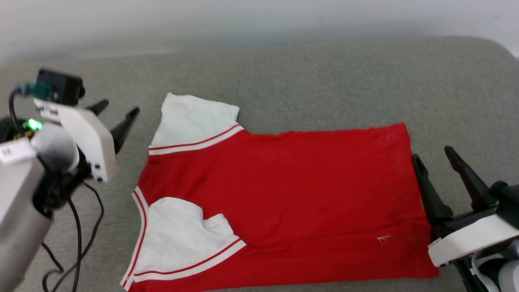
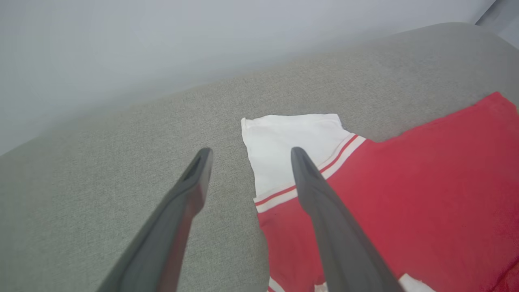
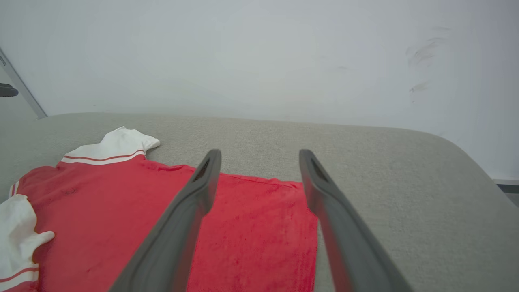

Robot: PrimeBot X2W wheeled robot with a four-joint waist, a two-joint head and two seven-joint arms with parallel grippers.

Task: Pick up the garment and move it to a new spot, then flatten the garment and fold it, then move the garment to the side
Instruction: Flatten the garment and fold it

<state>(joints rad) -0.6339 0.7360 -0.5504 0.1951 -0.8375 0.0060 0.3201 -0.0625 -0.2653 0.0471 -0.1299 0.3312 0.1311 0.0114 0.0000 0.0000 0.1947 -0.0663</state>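
The garment (image 1: 284, 186) lies spread on the grey cushion, plain red side up, neck toward the left and hem toward the right. Its far white sleeve (image 1: 194, 121) lies flat; the near white sleeve (image 1: 182, 235) is folded in over the red body. No lettering shows. My left gripper (image 1: 117, 111) hovers open just left of the far sleeve, holding nothing; in the left wrist view its fingers (image 2: 312, 178) straddle the sleeve's edge (image 2: 284, 150). My right gripper (image 1: 434, 156) stands open at the hem's right edge, empty, the garment (image 3: 251, 227) under its fingers (image 3: 206, 174).
The grey fabric cushion (image 1: 324, 81) stretches behind and to both sides of the shirt, with a pale wall (image 1: 243, 20) beyond its back edge. Black cables (image 1: 81, 239) hang from my left arm over the cushion's front left.
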